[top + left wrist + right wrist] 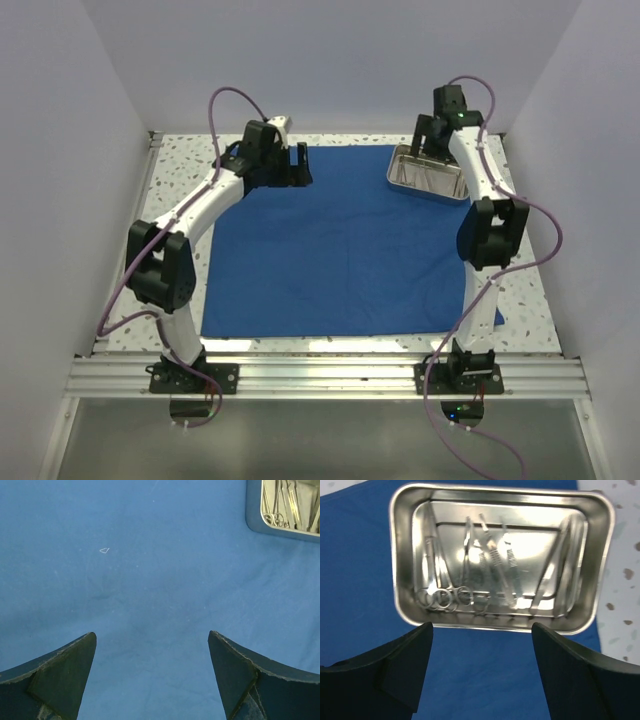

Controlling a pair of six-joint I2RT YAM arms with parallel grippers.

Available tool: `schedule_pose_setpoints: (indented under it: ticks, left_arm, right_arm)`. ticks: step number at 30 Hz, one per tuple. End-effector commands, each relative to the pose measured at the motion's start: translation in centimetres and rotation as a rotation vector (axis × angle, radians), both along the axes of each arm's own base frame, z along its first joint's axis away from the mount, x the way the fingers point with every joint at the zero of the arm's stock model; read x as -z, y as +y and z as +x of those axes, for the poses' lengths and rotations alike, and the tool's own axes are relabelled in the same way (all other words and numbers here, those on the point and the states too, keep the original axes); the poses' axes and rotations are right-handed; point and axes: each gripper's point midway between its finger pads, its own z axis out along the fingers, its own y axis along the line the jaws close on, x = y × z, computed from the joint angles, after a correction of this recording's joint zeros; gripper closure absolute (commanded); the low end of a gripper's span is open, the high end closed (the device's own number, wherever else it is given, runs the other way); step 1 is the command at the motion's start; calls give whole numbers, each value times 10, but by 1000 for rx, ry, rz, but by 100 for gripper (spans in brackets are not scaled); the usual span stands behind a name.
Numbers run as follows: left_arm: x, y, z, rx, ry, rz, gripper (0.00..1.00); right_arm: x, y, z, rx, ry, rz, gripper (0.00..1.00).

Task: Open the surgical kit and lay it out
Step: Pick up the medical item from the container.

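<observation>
The royal-blue cloth (330, 250) lies spread flat as a large sheet over the table. The shiny steel tray (398, 178) stands on its far right corner, and the right wrist view shows its rim (400, 555). Ring-handled forceps (437, 597) and thin tweezers (550, 575) lie inside it. My left gripper (298, 165) hovers open and empty over the cloth's far left part; its fingers (65, 675) frame bare cloth (150, 580). My right gripper (428, 135) is open and empty above the tray's far side; in the right wrist view it (481, 630) sits just short of the tray.
The speckled white tabletop (180, 160) shows around the cloth. White walls close in the left, right and back. An aluminium rail (320, 375) with both arm bases runs along the near edge. A corner of the tray (285, 510) shows at the top right of the left wrist view.
</observation>
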Motion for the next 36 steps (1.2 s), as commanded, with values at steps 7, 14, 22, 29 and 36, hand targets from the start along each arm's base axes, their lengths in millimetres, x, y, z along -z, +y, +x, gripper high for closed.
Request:
schedule_pose_setpoints:
  ticks: [7,14,22,29,36]
  left_arm:
    - [-6,15,-32,-2,-7,21,3]
    - [10,30,-63,-15,31,47,3]
    - [20,36,-71,-21,62,71,3]
    - [27,37,-69,-18,92,101,3]
    - [38,44,-73,-22,130,146,3]
  right_arm:
    - [41,8,3,21,89,11,31]
    - [75,-3,13,50,116,23,37]
    - [111,-12,18,64,152,31,39]
    - [141,-15,16,69,189,31,43]
    - [168,-10,16,54,221,56,71]
